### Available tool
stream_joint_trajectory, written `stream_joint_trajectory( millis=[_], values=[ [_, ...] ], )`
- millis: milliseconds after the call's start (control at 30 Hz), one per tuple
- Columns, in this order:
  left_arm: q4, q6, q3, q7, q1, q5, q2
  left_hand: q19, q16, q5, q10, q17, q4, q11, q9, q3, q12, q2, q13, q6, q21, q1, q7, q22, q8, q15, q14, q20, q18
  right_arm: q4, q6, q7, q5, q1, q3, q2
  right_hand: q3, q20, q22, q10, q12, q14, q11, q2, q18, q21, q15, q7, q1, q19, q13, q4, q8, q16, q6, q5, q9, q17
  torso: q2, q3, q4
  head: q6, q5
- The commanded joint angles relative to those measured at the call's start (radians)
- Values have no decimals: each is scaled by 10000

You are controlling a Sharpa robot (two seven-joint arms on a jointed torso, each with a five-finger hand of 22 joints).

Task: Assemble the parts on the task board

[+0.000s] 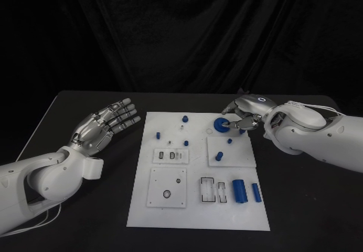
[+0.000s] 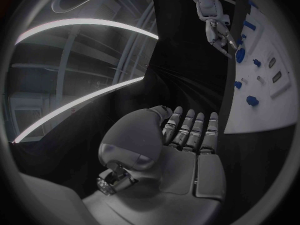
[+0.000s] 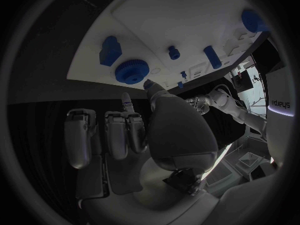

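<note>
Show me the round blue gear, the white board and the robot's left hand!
Blue gear [image 1: 220, 124], head view, on its toothed top.
Task board [image 1: 196, 215], head view, on bare plate near its front edge.
Left hand [image 1: 102, 127], head view, on the palm's middle.

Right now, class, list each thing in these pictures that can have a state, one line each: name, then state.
Left hand: open, fingers spread, holding nothing, off the task board's left side.
Right hand: fingertips at the blue gear; whether it grips cannot be told.
Blue gear: lying flat on the task board.
Task board: flat on the table, several slots unfilled.
Two blue cylinders: lying loose near the board's front right.
</note>
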Motion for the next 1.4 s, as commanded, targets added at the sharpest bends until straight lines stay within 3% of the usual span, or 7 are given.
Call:
stream_joint_trajectory(
  millis=[33,300,433,633,1033,1267,1400],
  values=[
    [12,168,6,632,-19,-7,-10,-33,46,43,8,10,3,89,12,34,34,-7,13,34,-2,-95,59,3,66,64,-11,42,-124,79,-144,-119,-5,-21,5,-36,-2,72,2248,1058,27,1047,100,6,-14,100,76,15,-78,716,2633,39,61,25,121,38,35,2633,2,1,13,-38,-27],
    [12,193,6,613,-22,-7,-5,-31,66,46,13,15,-2,96,12,55,52,-6,15,36,1,-105,66,4,67,71,-1,45,-128,148,309,-487,-170,-22,5,-42,-51,138,2395,1058,27,1047,185,-67,-66,229,155,82,-213,844,2633,98,55,25,202,-326,124,2633,6,-2,8,-104,-36],
    [8,197,6,606,-23,-7,-9,-31,66,46,13,15,-2,96,12,55,52,-6,15,36,1,-105,66,4,67,71,-1,45,-128,149,515,-757,-321,-22,5,-10,-97,168,2483,1058,27,1047,207,-139,-98,305,178,104,-279,919,2633,139,-16,25,137,-762,176,2633,4,8,-21,-151,-11],
    [8,221,6,578,-24,-7,-11,-31,66,46,13,15,-2,96,12,55,52,-6,15,36,1,-105,66,4,67,71,-1,45,-128,109,692,-1079,-555,-23,5,69,-75,214,2453,1058,27,1047,288,-140,-85,278,240,182,-228,891,2633,125,-123,25,-97,-831,172,2633,4,2,0,-189,-32],
    [-13,278,6,531,-25,-7,5,-25,91,48,18,21,-8,105,12,82,71,-4,17,33,6,-121,74,6,68,82,12,48,-134,35,1277,-1563,-980,-24,6,239,67,276,2481,1058,27,1047,325,-52,-94,300,286,215,35,913,2633,-111,-71,25,-215,-284,250,2633,4,-3,-16,-223,14],
    [-36,305,6,518,-28,-7,22,-25,91,48,18,21,-8,105,12,82,71,-4,17,33,6,-121,74,6,68,82,12,48,-134,-8,1510,-1620,-1007,-24,6,323,224,263,2514,1058,27,1047,303,32,-106,328,268,149,188,941,2633,-353,122,25,234,370,431,2633,0,-5,1,-249,8],
    [-56,326,6,519,-32,-7,44,-25,91,48,18,21,-8,105,12,82,71,-4,17,33,6,-121,74,6,68,82,12,48,-134,-12,1599,-1549,-1011,-25,6,352,322,248,2538,1058,27,1047,267,73,-116,349,242,94,252,963,2633,-464,239,25,531,477,547,2633,-5,-3,-1,-247,14]
  ],
)
